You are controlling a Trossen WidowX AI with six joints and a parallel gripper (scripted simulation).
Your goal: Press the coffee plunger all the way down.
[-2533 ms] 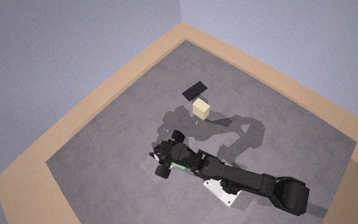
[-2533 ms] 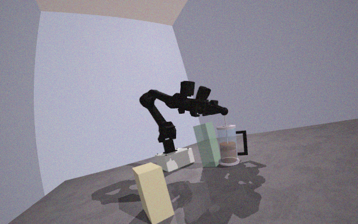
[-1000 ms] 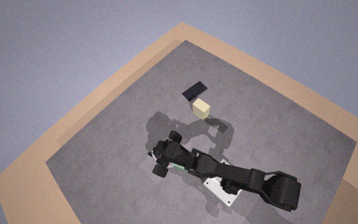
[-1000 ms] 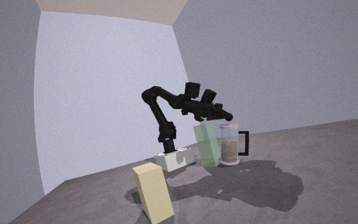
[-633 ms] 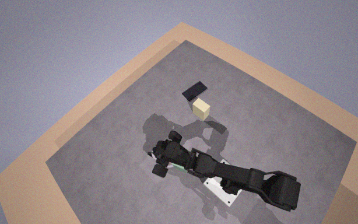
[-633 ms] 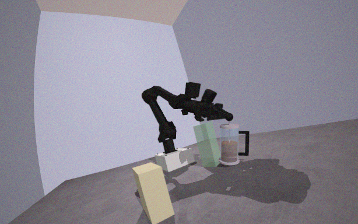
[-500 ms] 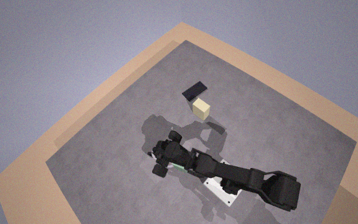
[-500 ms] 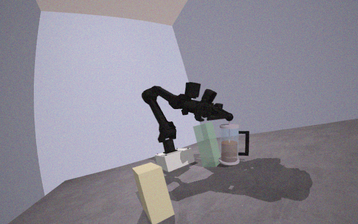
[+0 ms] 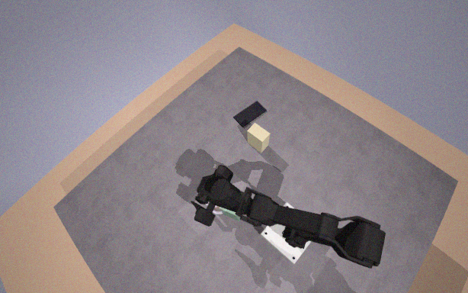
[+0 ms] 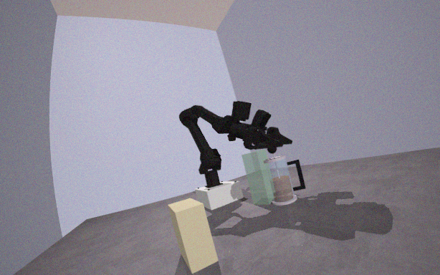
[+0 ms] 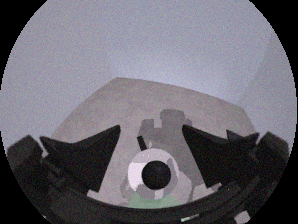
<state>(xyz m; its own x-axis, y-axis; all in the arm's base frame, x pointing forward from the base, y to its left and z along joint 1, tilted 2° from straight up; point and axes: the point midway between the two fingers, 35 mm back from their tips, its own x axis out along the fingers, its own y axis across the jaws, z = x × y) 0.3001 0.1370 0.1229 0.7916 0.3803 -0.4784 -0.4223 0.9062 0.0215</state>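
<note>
From the top view, the black arm reaches from its white base plate toward the lower left of the grey tabletop. The hand hangs over the coffee press, which is almost wholly hidden beneath it; only a sliver of a pale green block shows beside the wrist. Well apart, further up the tabletop, stand a cream block and, just beyond it, a flat dark slab.

In the exterior view the coffee press is tipped to the left on the tabletop, its black handle on the right and brown liquid filling its lower half. The green block stands touching or just beside it on the left. The hand sits directly above the lid, very close to it; whether it touches cannot be told. The cream block is tilted in the foreground.

The wrist view looks down between the fingers, which are spread wide and grip nothing. The round dark plunger knob lies centred in the gap, clear of both fingers, with the pale lid around it
</note>
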